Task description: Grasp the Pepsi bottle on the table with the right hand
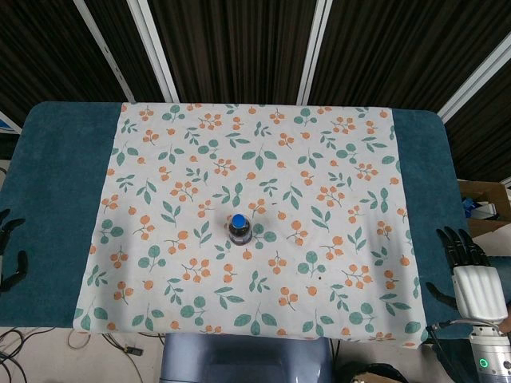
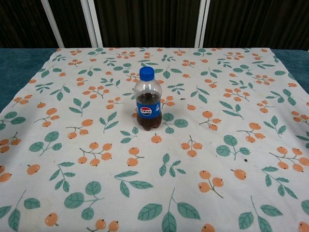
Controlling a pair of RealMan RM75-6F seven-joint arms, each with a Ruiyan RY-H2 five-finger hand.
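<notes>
A small Pepsi bottle with a blue cap and dark cola stands upright near the middle of the floral tablecloth; the chest view shows the bottle with its blue label facing me. My right hand hovers at the table's right edge, far to the right of the bottle, fingers spread and holding nothing. My left hand shows only as dark fingertips at the far left edge, apart from the bottle, with nothing in it. Neither hand appears in the chest view.
The floral cloth covers the middle of a teal table. A cardboard box sits off the table to the right. Dark slatted panels with white rails form the background.
</notes>
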